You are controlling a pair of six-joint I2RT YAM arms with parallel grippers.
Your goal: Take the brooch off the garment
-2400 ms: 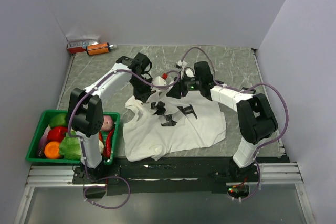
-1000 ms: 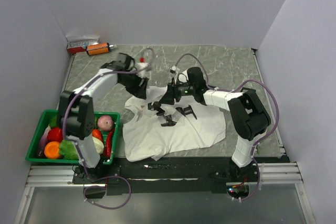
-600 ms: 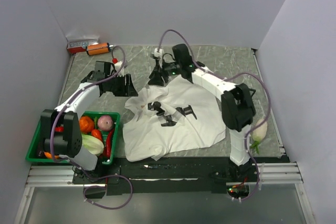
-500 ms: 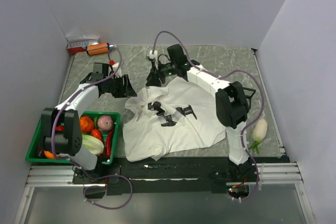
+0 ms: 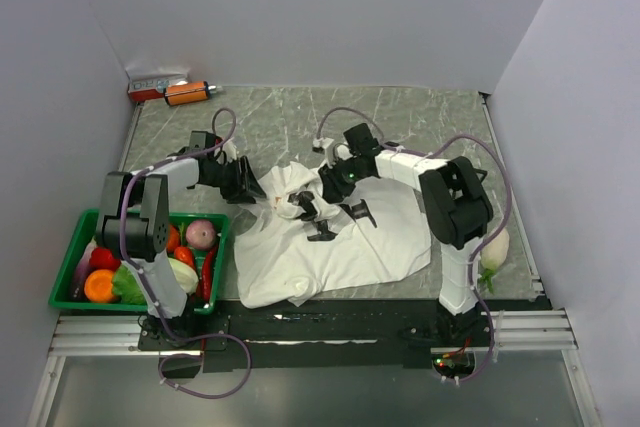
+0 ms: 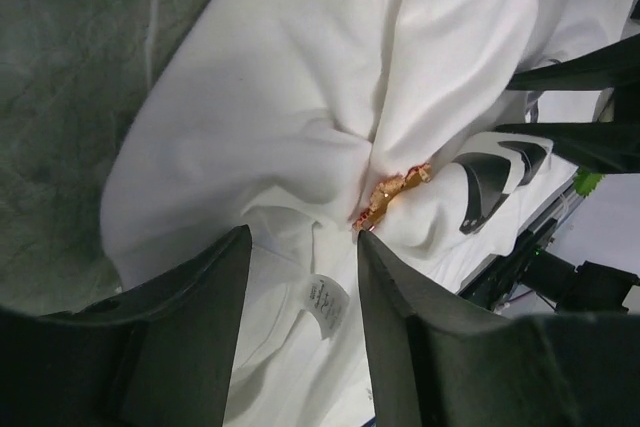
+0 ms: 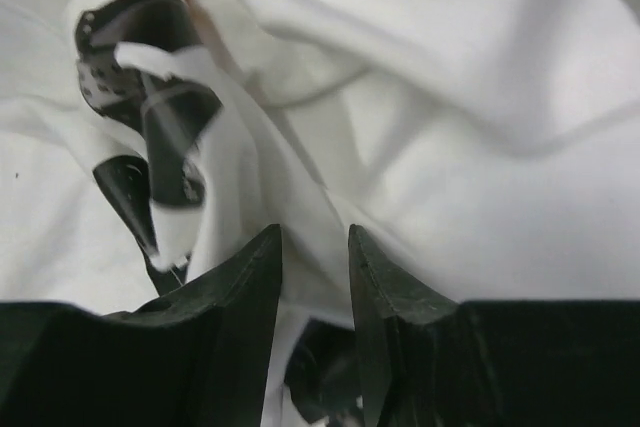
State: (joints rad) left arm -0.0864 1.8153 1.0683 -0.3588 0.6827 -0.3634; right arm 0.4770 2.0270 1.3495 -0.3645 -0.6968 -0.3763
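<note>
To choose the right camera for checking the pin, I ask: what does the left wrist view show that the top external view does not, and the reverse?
Only the left wrist view: a sewn label. Only the top external view: the green basket and the orange bottle. Both: the small orange brooch pinned in a fold, the white garment, the left fingers, the marble table.

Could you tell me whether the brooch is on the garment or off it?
Still on: in the left wrist view the brooch sits in a crease of the garment, just beyond the left gripper, whose jaws stand open.
</note>
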